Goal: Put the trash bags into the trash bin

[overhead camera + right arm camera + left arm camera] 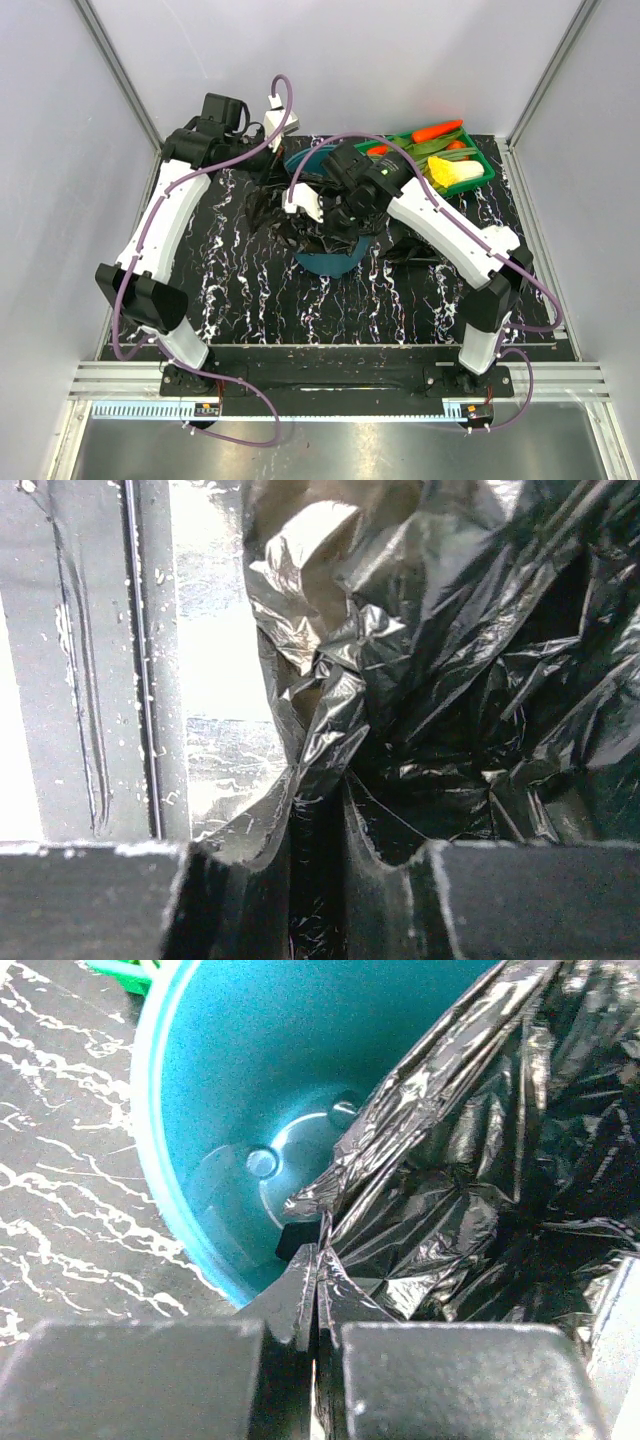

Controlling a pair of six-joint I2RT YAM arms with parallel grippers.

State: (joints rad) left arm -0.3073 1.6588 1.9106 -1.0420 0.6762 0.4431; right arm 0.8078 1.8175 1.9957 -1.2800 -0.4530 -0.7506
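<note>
The teal trash bin (330, 262) stands mid-table under both arms. In the left wrist view its inside (240, 1090) shows bare teal on the left. A glossy black trash bag (480, 1160) drapes over the bin's right side and partly into it. My left gripper (318, 1265) is shut on a fold of this film at the bin's left rim. My right gripper (320, 800) is closing on crumpled black bag film (470, 660) held above the table. In the top view black film (265, 215) hangs left of the bin, and more (410, 245) lies to its right. Both grippers are hard to make out there.
A shallow green tray (478, 176) with carrots and other vegetables stands at the back right. The table top (240, 300) is black with white veins. A metal frame rail (140, 660) shows at the left of the right wrist view.
</note>
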